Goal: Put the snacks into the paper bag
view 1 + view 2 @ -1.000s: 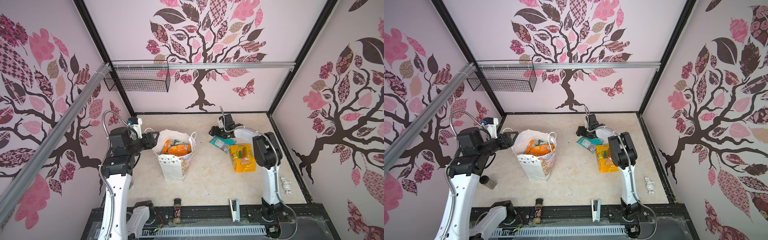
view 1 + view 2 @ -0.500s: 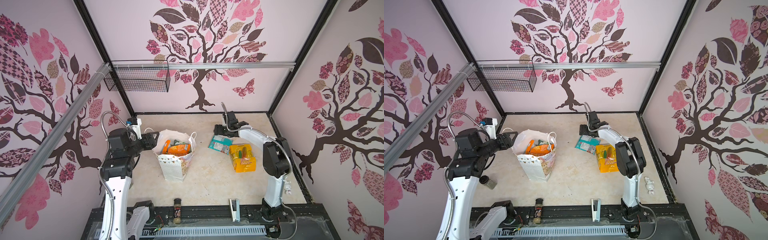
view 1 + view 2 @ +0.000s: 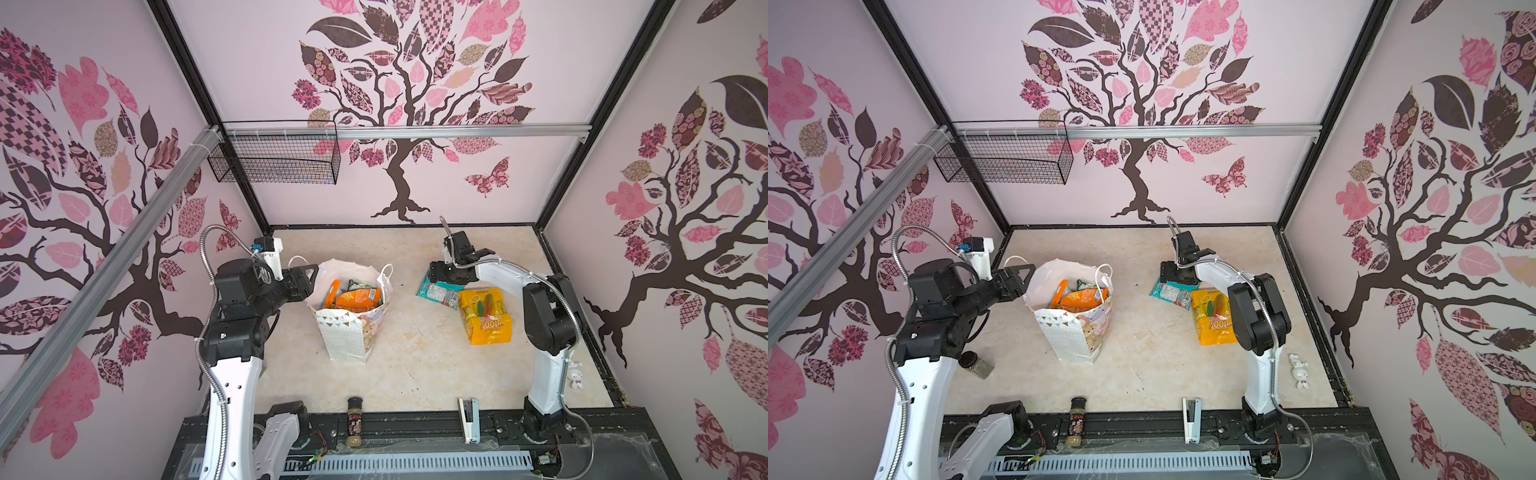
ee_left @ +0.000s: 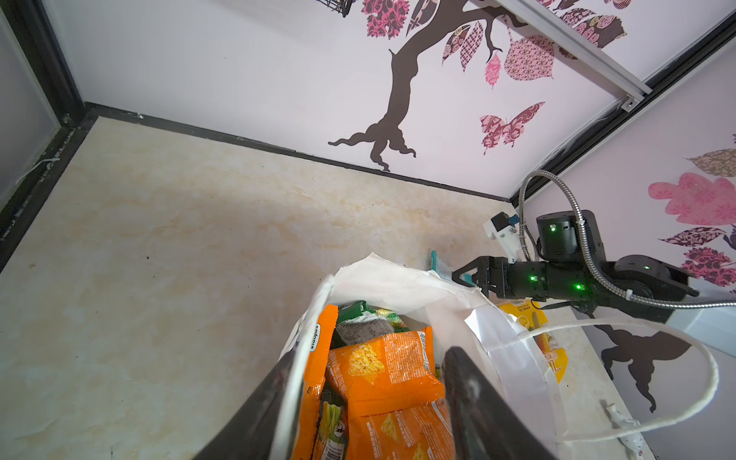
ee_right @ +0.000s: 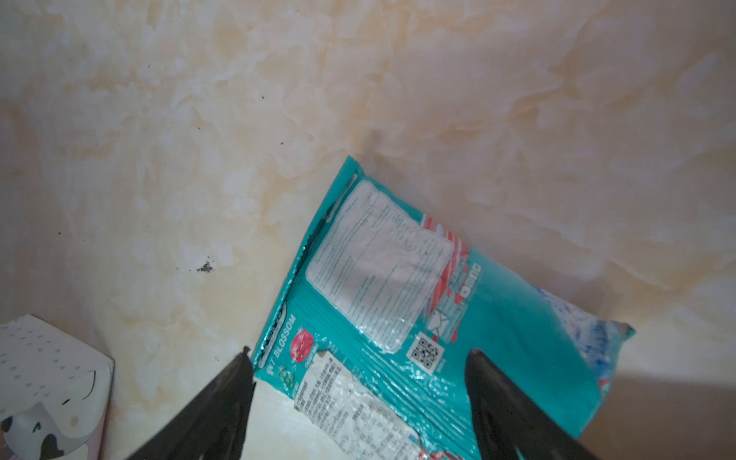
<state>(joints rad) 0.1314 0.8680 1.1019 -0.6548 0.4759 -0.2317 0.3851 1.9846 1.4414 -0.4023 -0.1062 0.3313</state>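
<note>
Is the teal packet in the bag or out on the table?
Out. The teal packet lies on the table, apart from the paper bag.

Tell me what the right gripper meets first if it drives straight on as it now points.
Likely the teal packet on the table, straight ahead of the right gripper's open fingers.

Left arm (image 3: 232, 386), right arm (image 3: 546, 374): white links, black joints. Ribbed steel conduit (image 3: 202, 257) along each. Green lights (image 4: 578, 286) on right wrist.
</note>
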